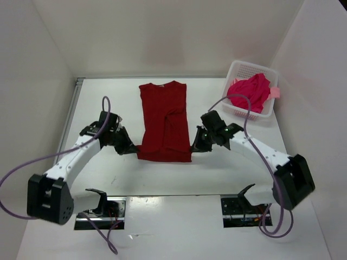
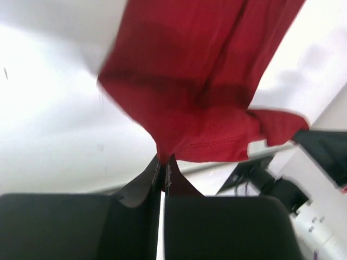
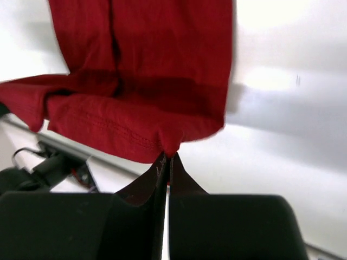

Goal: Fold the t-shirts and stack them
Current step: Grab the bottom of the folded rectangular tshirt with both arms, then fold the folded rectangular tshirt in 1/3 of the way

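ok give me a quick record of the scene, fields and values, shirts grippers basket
dark red shirt: lengthwise on table, folded narrow, collar at far end
left gripper: shut on near left hem corner
right gripper: shut on near right hem corner
basket: far right corner
crimson-pink shirt: bunched in basket
salmon shirt: only a bit shows at basket's right edge
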